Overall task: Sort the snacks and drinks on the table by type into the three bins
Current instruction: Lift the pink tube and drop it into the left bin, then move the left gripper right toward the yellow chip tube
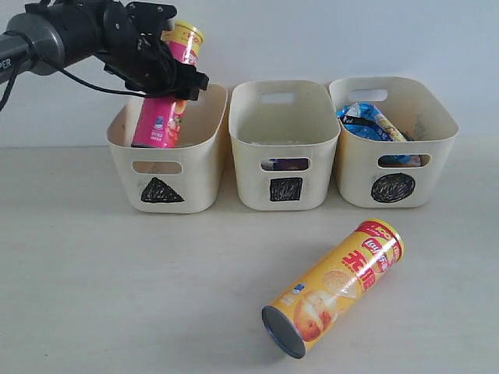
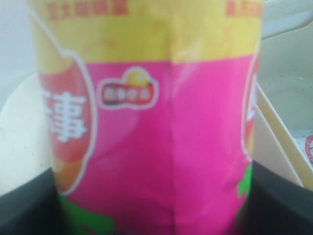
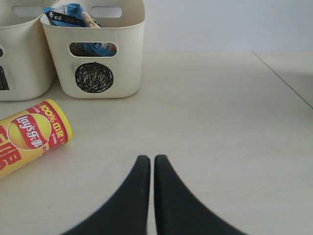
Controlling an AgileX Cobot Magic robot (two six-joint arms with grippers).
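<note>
Gripping the pink tube (image 1: 159,123), left claw (image 1: 166,76) hangs above the triangle bin's (image 1: 199,170) rim.

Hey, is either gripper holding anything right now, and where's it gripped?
Left gripper holds the pink chip tube around its middle. Right gripper is shut, holding nothing.

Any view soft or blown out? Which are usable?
Left wrist view: soft, the pink chip tube fills the frame, print smeared. Exterior view: sharp, even light, faint shadow under the yellow chip tube. Right wrist view: crisp, no glare, right gripper dark but defined.
</note>
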